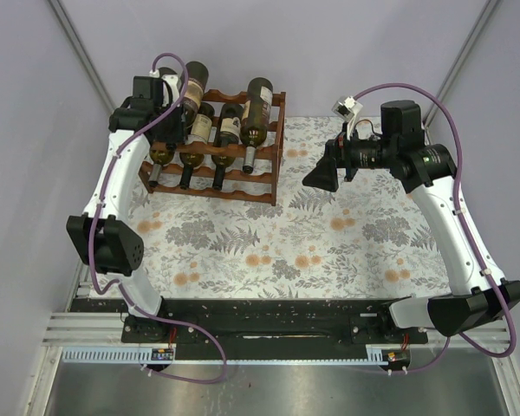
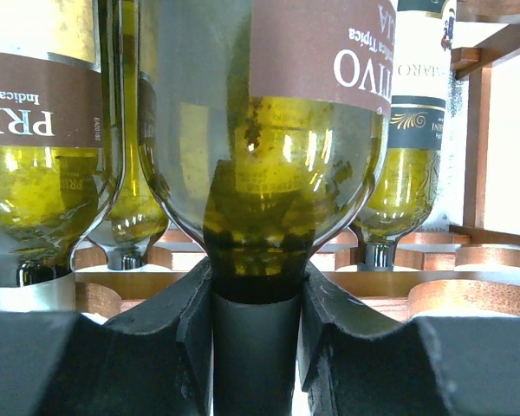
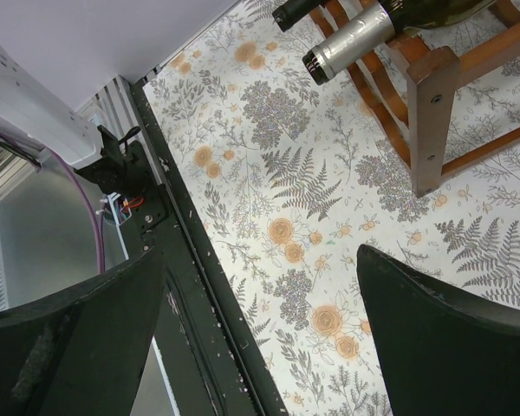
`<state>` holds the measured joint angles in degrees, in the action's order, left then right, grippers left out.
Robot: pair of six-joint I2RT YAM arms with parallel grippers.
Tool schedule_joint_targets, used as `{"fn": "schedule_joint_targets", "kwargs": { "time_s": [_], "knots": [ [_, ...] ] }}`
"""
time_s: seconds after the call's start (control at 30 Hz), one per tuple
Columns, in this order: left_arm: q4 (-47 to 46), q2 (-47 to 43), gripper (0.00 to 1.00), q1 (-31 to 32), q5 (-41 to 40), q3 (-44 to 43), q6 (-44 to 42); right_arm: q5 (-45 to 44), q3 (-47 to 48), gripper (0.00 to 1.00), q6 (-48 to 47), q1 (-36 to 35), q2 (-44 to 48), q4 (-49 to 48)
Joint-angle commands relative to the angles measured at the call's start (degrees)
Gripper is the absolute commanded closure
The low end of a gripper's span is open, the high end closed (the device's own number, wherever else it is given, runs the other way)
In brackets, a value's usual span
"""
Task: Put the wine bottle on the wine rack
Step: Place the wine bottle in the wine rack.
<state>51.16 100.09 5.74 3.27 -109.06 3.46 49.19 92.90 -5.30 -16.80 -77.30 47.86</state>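
Note:
My left gripper (image 2: 256, 299) is shut on the dark-capped neck of the wine bottle (image 2: 269, 130), a greenish bottle with a brown label, seen from its neck end. In the top view that wine bottle (image 1: 193, 82) lies over the upper left of the wine rack (image 1: 264, 178), with the left gripper (image 1: 169, 117) at its near end. Whether it rests on a rail is hidden. The rack's reddish-brown rails (image 2: 468, 295) show just beyond the fingers (image 2: 169, 338). My right gripper (image 1: 321, 173) hangs open over the floral cloth, right of the rack, holding nothing.
Several other bottles lie in the rack (image 1: 258, 108), two close beside the held one (image 2: 43, 130) (image 2: 412, 147). In the right wrist view a rack post (image 3: 429, 121) and a silver-capped neck (image 3: 351, 39) lie beyond the open right gripper (image 3: 260, 321). The black table edge (image 3: 199, 286) runs below.

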Motion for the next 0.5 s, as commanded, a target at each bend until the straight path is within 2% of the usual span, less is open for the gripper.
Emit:
{"fn": "schedule_joint_targets", "kwargs": {
  "time_s": [0.0, 0.27, 0.47],
  "knots": [
    [-7.30, -0.95, 0.93, 0.24, -0.46, -4.41, -0.21, 1.52, -0.27, 0.01, -0.68, 0.45, 1.80, -1.62],
    [-5.98, -1.13, 0.89, 0.24, -0.11, -4.32, -0.83, 1.87, -0.53, 0.00, -0.68, 0.45, 1.71, -1.54],
    [-5.37, -1.74, 0.83, 0.24, 0.34, -3.88, -1.35, 1.96, -0.62, 0.01, -0.68, 0.45, 1.62, -1.63]
  ]
}}
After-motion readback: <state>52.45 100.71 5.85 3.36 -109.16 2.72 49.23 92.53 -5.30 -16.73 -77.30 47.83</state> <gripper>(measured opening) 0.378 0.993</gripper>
